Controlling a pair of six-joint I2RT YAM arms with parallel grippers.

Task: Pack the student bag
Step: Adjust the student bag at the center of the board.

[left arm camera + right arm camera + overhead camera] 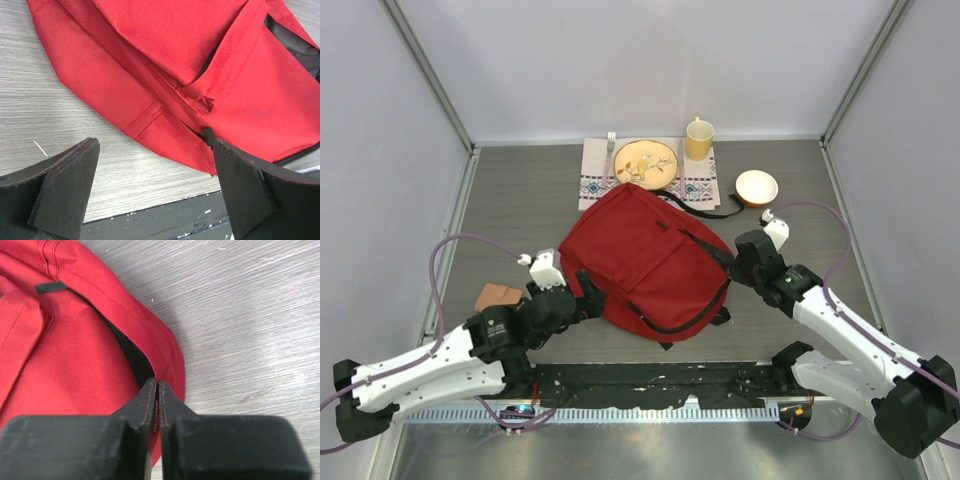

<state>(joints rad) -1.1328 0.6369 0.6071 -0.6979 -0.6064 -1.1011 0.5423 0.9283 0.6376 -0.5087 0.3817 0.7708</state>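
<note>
Grey wood table (520,200), pale walls (650,70). Red backpack (650,260) lies flat, zipper (132,352) gaping; left gripper (152,150) wide at eight o'clock, right gripper (156,387) pinches its zipper.

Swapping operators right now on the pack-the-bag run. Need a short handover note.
Left gripper: open, empty, at the near-left edge of the student bag.
Right gripper: shut, pinching the bag's zipper edge on its right side.
The bag lies mid-table; its zip is partly open, with dark lining showing.
Done: nothing visibly packed; the inside is hidden.
Left: widen the opening, then load items. A brown flat item lies left of the bag, probably one to pack.
</note>
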